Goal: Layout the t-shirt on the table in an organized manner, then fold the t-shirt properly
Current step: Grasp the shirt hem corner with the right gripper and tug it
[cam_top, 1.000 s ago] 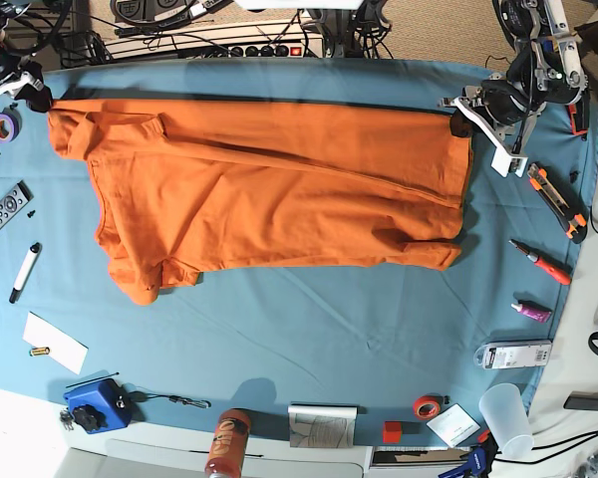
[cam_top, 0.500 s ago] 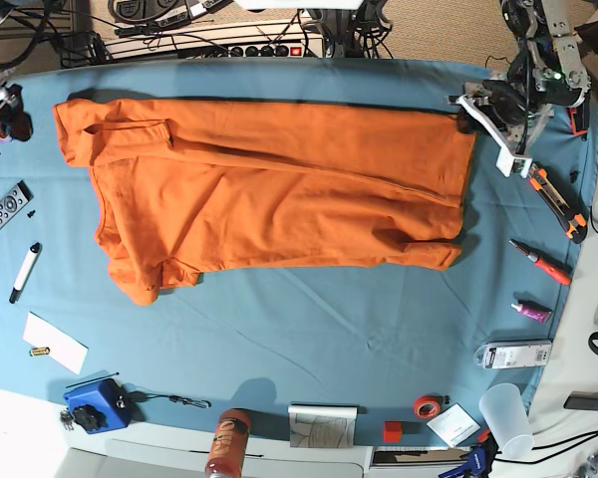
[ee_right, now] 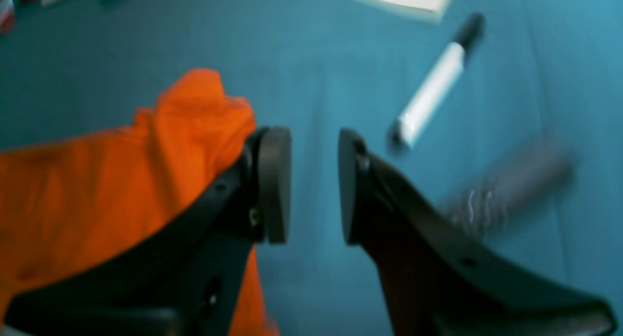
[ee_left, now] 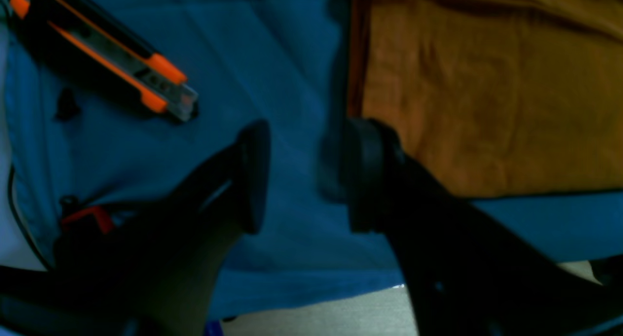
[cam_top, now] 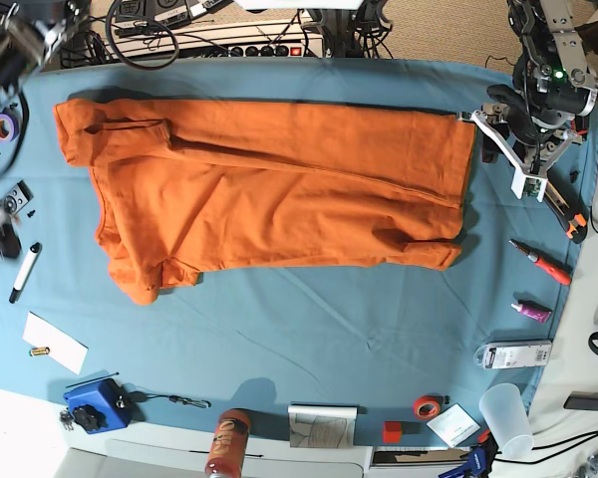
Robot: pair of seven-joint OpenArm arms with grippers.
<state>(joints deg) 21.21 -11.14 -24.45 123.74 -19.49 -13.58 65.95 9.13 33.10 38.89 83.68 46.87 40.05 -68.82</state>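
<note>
Moved: both grippers off the t-shirt (cam_top: 279, 189) since earlier
T-shirts: one, flat on table (cam_top: 309, 329)
Grippers: two — left gripper (ee_left: 302, 175), right gripper (ee_right: 314, 185) — jaws apart, empty
Markers: one, left edge (cam_top: 24, 271)

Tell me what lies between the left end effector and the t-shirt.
Nothing but bare table: in the left wrist view, the open left end effector hangs beside the t-shirt edge, with only blue cloth between.

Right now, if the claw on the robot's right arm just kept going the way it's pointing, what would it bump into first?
Probably just the table. The right tool is open, aimed at bare blue cloth between the t-shirt and a white marker. Depth is hard to judge.
</note>
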